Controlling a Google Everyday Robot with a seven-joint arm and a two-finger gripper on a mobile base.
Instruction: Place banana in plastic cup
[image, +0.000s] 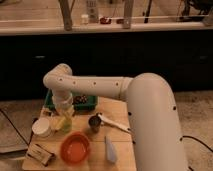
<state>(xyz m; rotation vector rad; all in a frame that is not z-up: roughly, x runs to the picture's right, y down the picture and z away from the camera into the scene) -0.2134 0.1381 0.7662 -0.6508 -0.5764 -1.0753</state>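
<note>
The light-green plastic cup (65, 125) stands on the wooden table (120, 145), left of centre, between the white round container and the dark metal cup. My gripper (63, 107) points down directly above the cup, close to its rim. The yellow banana (59, 122) shows at the cup's left side, just under the gripper. I cannot tell whether the gripper holds it or whether it rests in the cup.
A white round container (41, 127) stands left of the cup and a dark metal cup (94, 123) to its right. An orange bowl (75, 148) sits in front. A green tray (84, 102) is behind. A white utensil (115, 123), a pale blue object (110, 150) and a small packet (41, 153) lie on the table.
</note>
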